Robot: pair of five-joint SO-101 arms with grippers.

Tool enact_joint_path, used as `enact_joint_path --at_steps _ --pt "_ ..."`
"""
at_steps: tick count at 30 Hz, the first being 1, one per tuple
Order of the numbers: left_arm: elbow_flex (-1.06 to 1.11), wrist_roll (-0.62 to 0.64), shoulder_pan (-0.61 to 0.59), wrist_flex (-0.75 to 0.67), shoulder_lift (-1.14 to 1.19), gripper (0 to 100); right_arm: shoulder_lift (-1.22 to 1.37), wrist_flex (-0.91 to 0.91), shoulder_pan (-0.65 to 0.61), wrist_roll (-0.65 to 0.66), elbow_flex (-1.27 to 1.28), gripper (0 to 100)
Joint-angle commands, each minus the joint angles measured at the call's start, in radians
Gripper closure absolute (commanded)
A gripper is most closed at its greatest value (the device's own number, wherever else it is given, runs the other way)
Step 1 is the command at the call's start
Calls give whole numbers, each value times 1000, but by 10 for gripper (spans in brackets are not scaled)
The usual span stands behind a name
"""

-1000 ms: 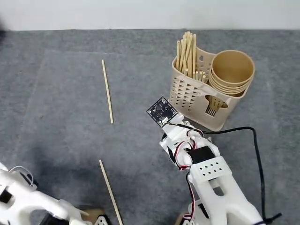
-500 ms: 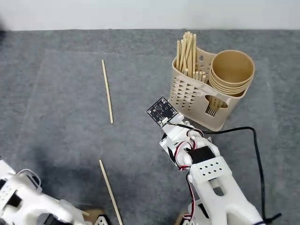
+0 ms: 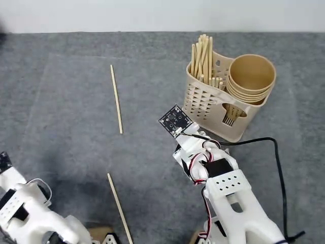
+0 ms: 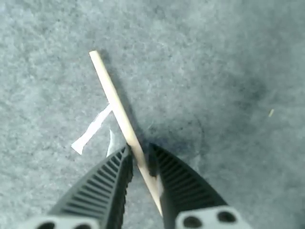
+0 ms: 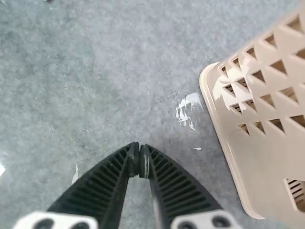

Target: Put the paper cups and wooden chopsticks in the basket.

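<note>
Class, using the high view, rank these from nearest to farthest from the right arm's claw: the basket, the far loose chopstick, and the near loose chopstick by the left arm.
1. basket, close beside the right claw, on its right.
2. far loose chopstick, out on the mat to its left.
3. near loose chopstick, at the mat's front.

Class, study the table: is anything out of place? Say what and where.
Two wooden chopsticks lie loose on the grey mat, outside the basket: the far chopstick left of it, the near chopstick at the front edge; a third is clamped by the left gripper. The other chopsticks stand inside.
</note>
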Motion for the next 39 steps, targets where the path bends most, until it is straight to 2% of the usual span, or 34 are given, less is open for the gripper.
enact_joint_path --at_steps 1,3,16,20,30,39 --pt "-10 -5 60 -26 -6 987 -28 -18 -1 6 -5 983" --pt "-27 26 117 -25 -6 987 -28 -18 -1 6 -5 983" --pt "-277 446 493 -29 -5 987 -28 -18 -1 9 -5 983" --pt "-366 540 623 -31 2 987 -30 -18 -1 9 -5 983" --pt "-634 669 870 -43 0 987 -30 -18 -1 11 -5 983" --pt "-880 704 1025 -287 2 987 -30 -18 -1 11 -5 983"
